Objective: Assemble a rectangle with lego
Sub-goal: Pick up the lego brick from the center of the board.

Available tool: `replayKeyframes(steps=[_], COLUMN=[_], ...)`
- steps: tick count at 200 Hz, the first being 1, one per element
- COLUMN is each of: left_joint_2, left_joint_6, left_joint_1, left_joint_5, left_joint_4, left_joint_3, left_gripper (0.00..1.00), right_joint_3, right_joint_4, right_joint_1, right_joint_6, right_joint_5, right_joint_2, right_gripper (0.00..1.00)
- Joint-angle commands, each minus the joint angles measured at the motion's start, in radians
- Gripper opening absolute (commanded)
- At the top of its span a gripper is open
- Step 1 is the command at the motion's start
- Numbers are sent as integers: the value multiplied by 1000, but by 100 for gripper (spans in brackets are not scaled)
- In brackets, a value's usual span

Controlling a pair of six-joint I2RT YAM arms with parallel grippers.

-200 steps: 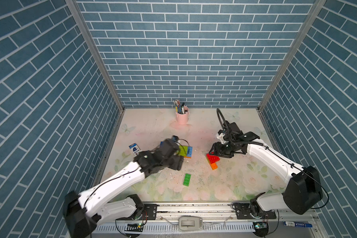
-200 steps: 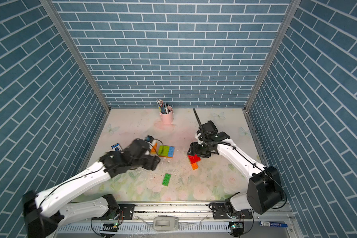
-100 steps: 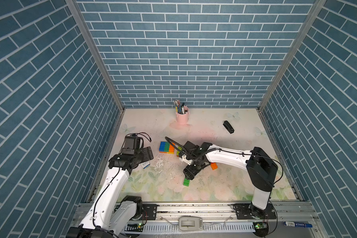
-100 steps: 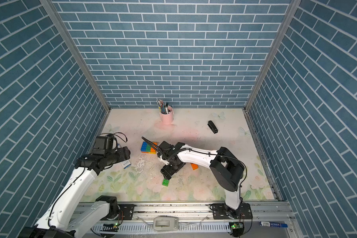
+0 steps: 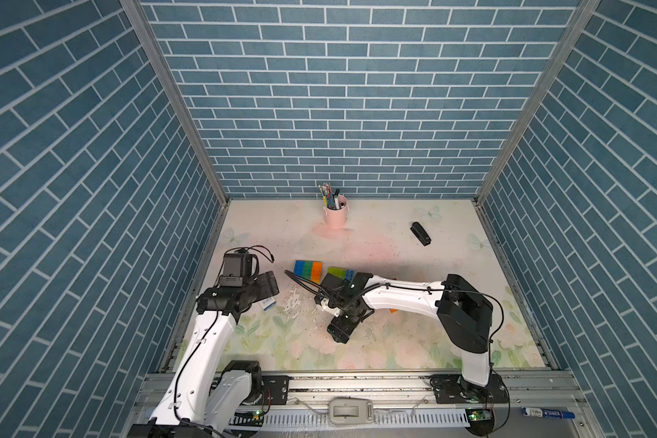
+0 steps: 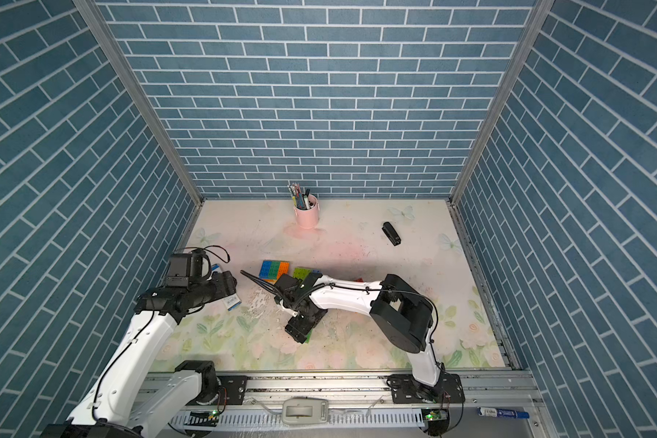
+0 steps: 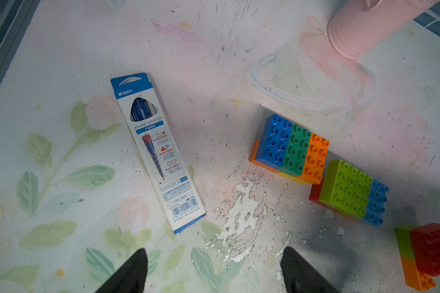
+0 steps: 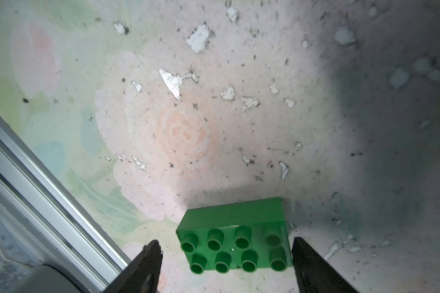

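Observation:
A single green lego brick [image 8: 234,243] lies studs up on the mat between the fingers of my right gripper [image 8: 225,243], which is open and reaches down around it with a gap on each side. In a top view only a green sliver of that brick [image 6: 309,335] shows beside the right gripper [image 6: 300,328]. A blue-green-orange lego block [image 7: 294,149] and a lime-blue one on red [image 7: 351,192] sit mid-table. Red, lime and orange bricks [image 7: 429,248] lie nearby. My left gripper [image 7: 214,253] hangs open and empty near the left wall.
A blue and white pencil box [image 7: 158,152] lies under the left gripper [image 5: 268,284]. At the back stand a pink pen cup [image 5: 335,214] and, to the right, a black stapler [image 5: 420,234]. The metal front rail [image 8: 48,203] runs close to the green brick.
The left arm has pulled back from the stacked bricks to the left side. The right arm has swung from the red and orange bricks to the green brick and is still moving there.

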Motion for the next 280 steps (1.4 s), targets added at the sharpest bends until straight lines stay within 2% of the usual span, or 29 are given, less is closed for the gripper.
replayKeyframes(steps=[1, 23, 80, 111, 157, 179, 206, 235, 245, 255, 280], left_joint_2=[-16, -17, -15, -10, -11, -6, -9, -6, -10, -8, 21], left_joint_6=[15, 14, 13, 14, 12, 14, 24, 48, 55, 57, 44], left_joint_1=[8, 9, 11, 10, 10, 11, 13, 1, -41, -132, -483], left_joint_5=[-4, -3, 7, 14, 17, 19, 23, 43, 23, -38, -202], left_joint_4=[1, 4, 9, 14, 15, 15, 17, 24, 31, 46, 186], left_joint_3=[-9, -8, -14, -15, -17, -15, -11, 0, 4, 8, -18], left_gripper=[84, 84, 84, 84, 83, 83, 82, 80, 79, 79, 80], right_joint_3=[11, 25, 45, 45, 56, 62, 49, 6, -30, -74, -193], right_joint_4=[-54, -60, -56, -55, -39, -38, -43, -88, -111, -145, -244], right_joint_1=[10, 15, 21, 21, 22, 22, 6, -64, -101, -154, -296], right_joint_6=[-38, -44, -31, -32, -15, -9, 35, 153, 196, 234, 277], right_joint_5=[78, 101, 120, 130, 140, 143, 144, 123, 121, 123, 134], right_joint_2=[20, 35, 55, 64, 63, 58, -5, -155, -229, -310, -480], right_gripper=[76, 71, 71, 67, 73, 64, 60, 57, 56, 56, 52])
